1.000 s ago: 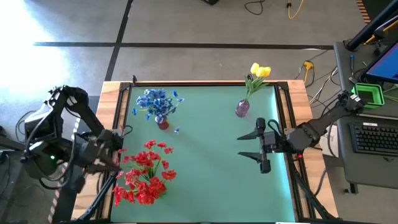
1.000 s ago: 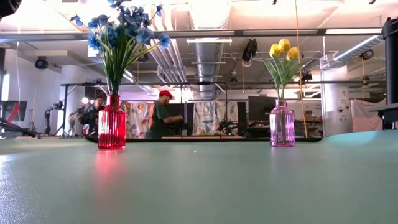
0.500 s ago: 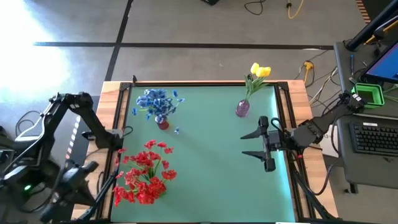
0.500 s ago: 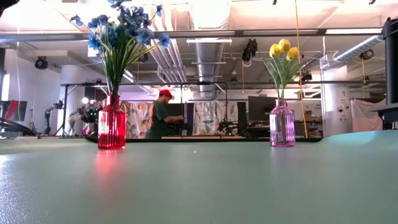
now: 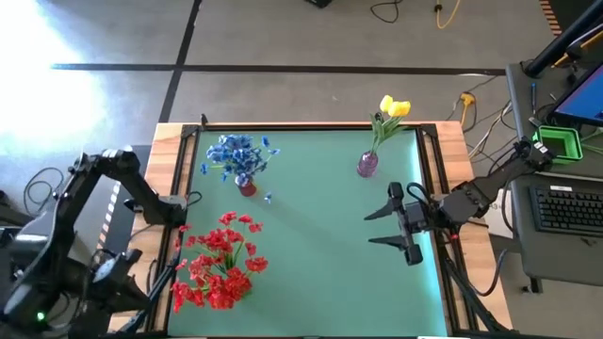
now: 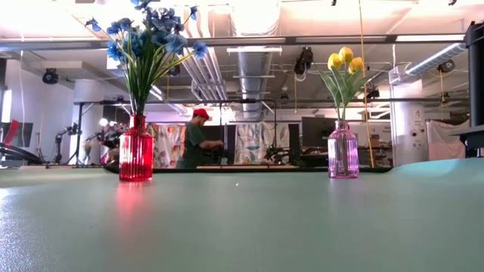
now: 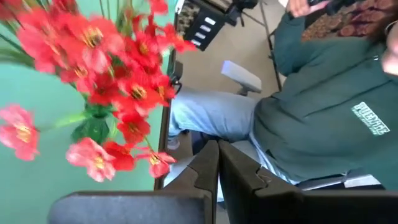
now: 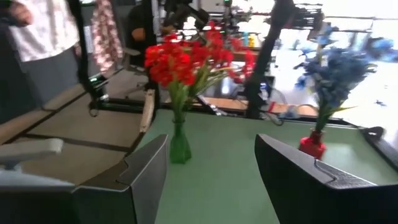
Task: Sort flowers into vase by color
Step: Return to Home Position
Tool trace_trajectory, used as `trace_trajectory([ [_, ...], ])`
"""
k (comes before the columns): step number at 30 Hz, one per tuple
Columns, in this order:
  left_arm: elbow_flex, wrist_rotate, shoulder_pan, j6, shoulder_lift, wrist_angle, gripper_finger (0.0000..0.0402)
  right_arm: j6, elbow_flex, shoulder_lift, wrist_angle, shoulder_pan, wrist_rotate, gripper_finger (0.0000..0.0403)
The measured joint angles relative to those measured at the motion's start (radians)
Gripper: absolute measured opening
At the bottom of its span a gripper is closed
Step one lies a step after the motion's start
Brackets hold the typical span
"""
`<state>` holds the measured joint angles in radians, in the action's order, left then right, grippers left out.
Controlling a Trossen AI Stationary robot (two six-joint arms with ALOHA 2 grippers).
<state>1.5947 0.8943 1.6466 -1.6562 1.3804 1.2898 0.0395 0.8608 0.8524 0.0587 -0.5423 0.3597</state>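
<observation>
Three bunches of artificial flowers stand in three small vases on a green surface (image 5: 320,273). The blue flowers (image 5: 236,153) rise from a red vase (image 5: 247,187) near the far left corner of the surface, and every other place here is given from this red vase.

The red flowers (image 5: 219,262), a wide, loose bunch, stand in a green vase (image 8: 180,144) just nearer than the red vase and slightly to its left. The yellow tulips (image 5: 394,107) stand in a purple vase (image 5: 366,165) well apart from the red vase, to its right and at about the same depth. Their heads lean out past the far edge of the surface.

The right tool (image 5: 368,229) hangs over the surface far to the right of the red vase and a little nearer than it. Its two fingers are spread wide and point back toward the red vase's side. The tool is empty and touches no flower or vase.

The left tool (image 7: 218,152) sits off the surface, past the edge to the left of the red vase and nearer than it. Its fingers are pressed together and grip no flower. Its wrist camera looks past the red flowers to a seated person in a green sweatshirt (image 7: 323,106) beside the surface. In the low view, another person in a red cap (image 6: 198,140) stands in the room far behind the red vase.
</observation>
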Motion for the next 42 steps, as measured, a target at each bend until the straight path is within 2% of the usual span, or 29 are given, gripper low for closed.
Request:
trace_trajectory([
  [9,-0.002,-0.020,0.000,-0.039,0.025,-0.003,0.0000,0.003,-0.023,-0.025,0.054,0.000,-0.029,0.0228],
  [16,-0.002,-0.017,-0.002,-0.030,0.022,0.030,0.0000,-0.010,-0.105,-0.120,0.017,0.000,-0.028,0.0228],
  [19,-0.003,-0.018,-0.002,-0.024,0.015,0.056,0.0000,-0.015,-0.155,-0.183,-0.014,0.000,-0.024,0.0228],
  [25,-0.004,-0.018,-0.002,-0.019,-0.005,0.106,0.0000,-0.052,-0.312,-0.306,-0.192,0.015,-0.019,0.0228],
  [32,-0.005,0.038,-0.003,0.118,-0.049,0.125,0.0000,-0.023,-0.457,-0.400,-0.286,0.085,-0.020,0.0220],
  [42,-0.008,0.055,-0.014,0.241,-0.114,0.130,0.0000,-0.010,-0.528,-0.420,-0.355,0.111,-0.036,0.0209],
])
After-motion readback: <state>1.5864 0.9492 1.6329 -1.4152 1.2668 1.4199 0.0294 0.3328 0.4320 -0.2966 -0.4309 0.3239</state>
